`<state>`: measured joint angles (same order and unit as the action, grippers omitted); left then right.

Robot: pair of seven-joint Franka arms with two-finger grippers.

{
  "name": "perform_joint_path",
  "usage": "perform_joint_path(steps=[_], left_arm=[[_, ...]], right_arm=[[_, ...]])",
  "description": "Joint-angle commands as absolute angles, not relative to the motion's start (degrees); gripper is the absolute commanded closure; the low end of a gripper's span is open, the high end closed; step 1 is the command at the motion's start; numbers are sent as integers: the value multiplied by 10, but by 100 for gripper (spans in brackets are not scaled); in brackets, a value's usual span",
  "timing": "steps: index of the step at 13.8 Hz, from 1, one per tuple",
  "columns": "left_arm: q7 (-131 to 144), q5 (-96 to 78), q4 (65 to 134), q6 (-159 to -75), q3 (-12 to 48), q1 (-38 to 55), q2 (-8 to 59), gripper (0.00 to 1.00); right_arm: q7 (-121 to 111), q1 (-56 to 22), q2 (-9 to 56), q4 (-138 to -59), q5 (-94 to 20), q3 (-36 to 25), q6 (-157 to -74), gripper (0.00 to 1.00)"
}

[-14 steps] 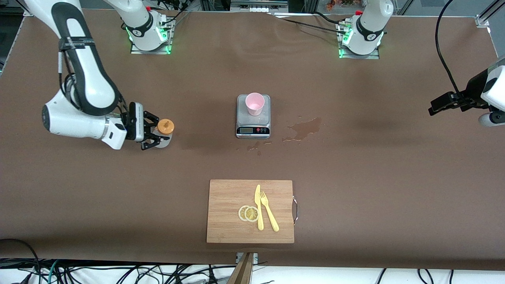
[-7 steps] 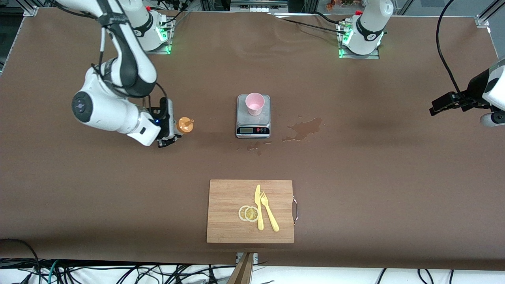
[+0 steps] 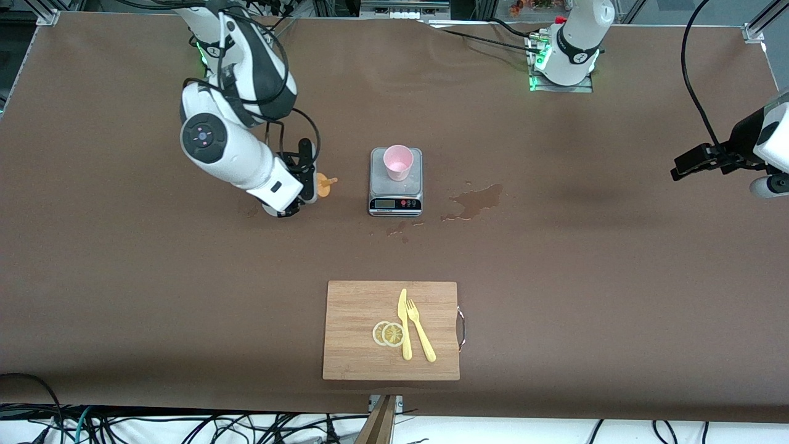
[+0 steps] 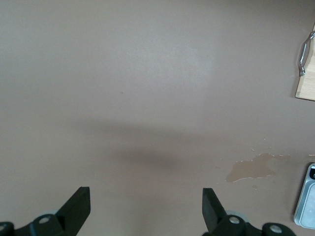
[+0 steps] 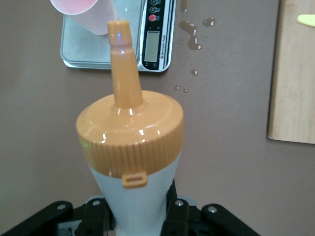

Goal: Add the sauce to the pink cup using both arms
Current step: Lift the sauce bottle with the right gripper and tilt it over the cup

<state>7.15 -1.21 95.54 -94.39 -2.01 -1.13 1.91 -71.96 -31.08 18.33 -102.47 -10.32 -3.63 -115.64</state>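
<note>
Right gripper: clenched on the sauce, holding the bottle tilted in the air over bare tabletop, its orange nozzle aimed toward the scale.
Sauce: in the right wrist view the whitish bottle rises from between the black fingers, and its nozzle tip overlaps the pink cup, though how far apart they are in depth is hard to judge.
Pink cup: stands upright on the scale's grey platform, near the middle of the tabletop.
Left gripper: released, fingers spread wide; the left arm waits raised over its own end of the tabletop.
Left wrist view: two black fingertips far apart above brown surface, with a spill farther off.
Spill: a dark wet patch lies beside the scale, toward the left arm's end.
Cutting board: sits at the tabletop's edge nearest the front camera, carrying two lemon slices, a yellow knife and a yellow fork.
</note>
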Motion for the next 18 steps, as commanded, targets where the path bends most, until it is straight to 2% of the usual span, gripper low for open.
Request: perform_joint_path(steps=[1, 7, 18], left_arm=[[62, -25, 943, -935, -20, -13, 24, 0], [57, -25, 944, -925, -19, -12, 25, 0], [57, -25, 944, -928, -19, -11, 26, 0]], right_arm=[[-666, -347, 195, -985, -58, -44, -1108, 86], [-589, -392, 207, -971, 1, -42, -1060, 86], [-515, -444, 279, -888, 42, -40, -977, 86]])
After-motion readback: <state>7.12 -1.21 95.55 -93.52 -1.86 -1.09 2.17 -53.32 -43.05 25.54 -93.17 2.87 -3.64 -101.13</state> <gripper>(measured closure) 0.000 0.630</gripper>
